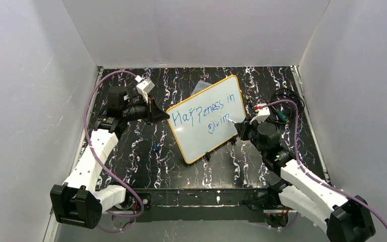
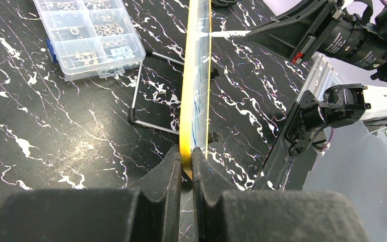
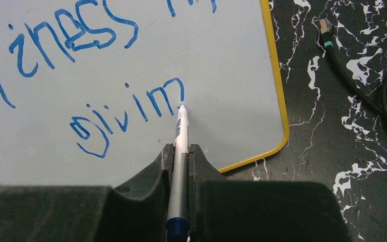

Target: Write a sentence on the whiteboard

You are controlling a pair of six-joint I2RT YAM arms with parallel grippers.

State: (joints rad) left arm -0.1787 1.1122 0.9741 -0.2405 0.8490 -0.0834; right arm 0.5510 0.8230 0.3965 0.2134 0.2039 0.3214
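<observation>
At the middle of the black marbled counter [image 1: 146, 166], nearer its far edge, the whiteboard [image 1: 201, 143] stands propped up. Only the left wrist view shows the clear compartment box [image 2: 88, 38] behind it. The left gripper [image 2: 186, 154] pinches the board's yellow edge. The right gripper [image 3: 181, 151] clamps a marker [image 3: 182, 126], its tip on the board beside the last stroke of the sentence [image 3: 131, 103]. The right wrist view alone shows the lower line sharply: "givin".

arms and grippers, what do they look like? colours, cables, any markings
The left arm and right arm have white shells on the long links, with black joints and bases. A purple cable loops along each to a white camera block at the wrist. The left gripper and right gripper are matte black, with wedge-shaped fingers tapering to narrow tips.
</observation>
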